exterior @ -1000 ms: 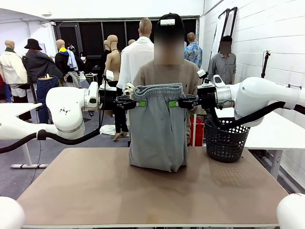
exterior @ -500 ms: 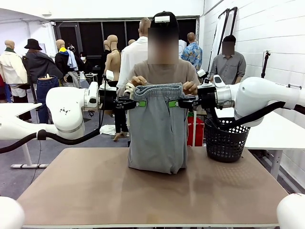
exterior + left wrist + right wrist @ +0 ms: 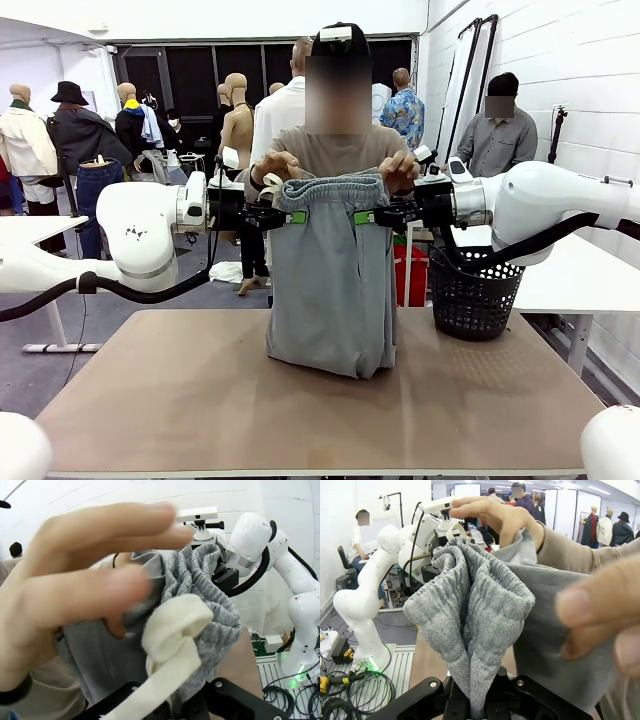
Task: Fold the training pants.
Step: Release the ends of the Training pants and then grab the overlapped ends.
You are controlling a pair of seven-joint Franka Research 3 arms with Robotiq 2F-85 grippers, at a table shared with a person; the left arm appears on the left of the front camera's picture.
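The person's hands (image 3: pixel 277 165) have just come up onto the waistband (image 3: pixel 330 186) of the pants (image 3: pixel 330 290), which dangle down to the table (image 3: pixel 200 400) with the left gripper (image 3: pixel 283 216) and right gripper (image 3: pixel 372 216) clamped on the waistband's ends, so probably a handover

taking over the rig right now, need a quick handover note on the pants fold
Left pincer: shut on the training pants at the waistband.
Right pincer: shut on the waistband's other side.
Person's hand and other hand grip the waistband top.
Pants hang between the pincers, lower end on the table.
Done: pants held up and spread.
Left: lay them down and fold.
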